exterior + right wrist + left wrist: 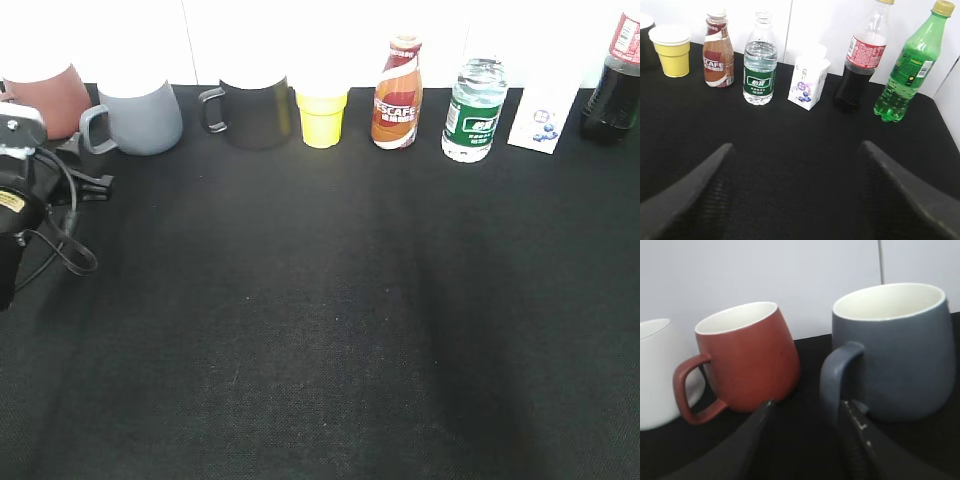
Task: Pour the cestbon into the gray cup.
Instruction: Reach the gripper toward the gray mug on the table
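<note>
The cestbon (474, 110), a clear bottle with a green label, stands upright at the back right; it also shows in the right wrist view (759, 62). The gray cup (140, 115) stands at the back left with its handle toward the left. My left gripper (95, 183) is above the cloth just in front of that handle. In the left wrist view its jaws (807, 405) are open, and the gray cup's (900, 355) handle lies between the tips, close to the right finger. My right gripper (797, 145) is open and empty, well short of the bottles, and is out of the exterior view.
A reddish-brown mug (50, 95) and a white mug (652, 375) stand left of the gray cup. A black mug (255, 110), yellow cup (322, 115), Nescafe bottle (398, 95), white carton (543, 120), cola bottle (612, 80) and green bottle (905, 65) line the back.
</note>
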Controlling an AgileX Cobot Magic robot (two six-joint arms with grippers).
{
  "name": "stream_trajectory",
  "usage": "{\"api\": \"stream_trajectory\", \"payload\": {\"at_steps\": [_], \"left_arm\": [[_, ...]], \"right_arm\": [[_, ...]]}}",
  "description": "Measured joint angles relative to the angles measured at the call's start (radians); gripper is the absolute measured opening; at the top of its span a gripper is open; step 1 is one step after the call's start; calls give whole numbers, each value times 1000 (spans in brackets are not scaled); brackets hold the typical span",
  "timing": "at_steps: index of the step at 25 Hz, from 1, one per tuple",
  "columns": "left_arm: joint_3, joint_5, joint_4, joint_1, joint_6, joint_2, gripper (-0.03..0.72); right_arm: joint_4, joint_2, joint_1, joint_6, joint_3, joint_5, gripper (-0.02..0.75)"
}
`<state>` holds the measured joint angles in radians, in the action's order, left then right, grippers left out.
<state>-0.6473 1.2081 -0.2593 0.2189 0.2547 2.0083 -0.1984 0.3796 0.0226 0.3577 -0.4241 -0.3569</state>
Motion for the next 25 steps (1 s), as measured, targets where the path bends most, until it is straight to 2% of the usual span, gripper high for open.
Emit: {"api": "stream_trajectory", "payload": {"at_steps": [4, 9, 18, 25], "left_arm": [[-11, 1, 52, 0, -25, 11, 314], [-61, 0, 63, 0, -29, 61, 314], [-122, 0, 87, -61, -29, 72, 314], [-139, 4, 147, -69, -31, 119, 312]], "right_arm": [[-2, 0, 0, 1, 0, 0, 536], [-4, 0, 0, 4, 0, 0, 535], [-4, 0, 0, 26, 0, 2, 535], [-5, 0, 0, 34, 0, 14, 535]]}}
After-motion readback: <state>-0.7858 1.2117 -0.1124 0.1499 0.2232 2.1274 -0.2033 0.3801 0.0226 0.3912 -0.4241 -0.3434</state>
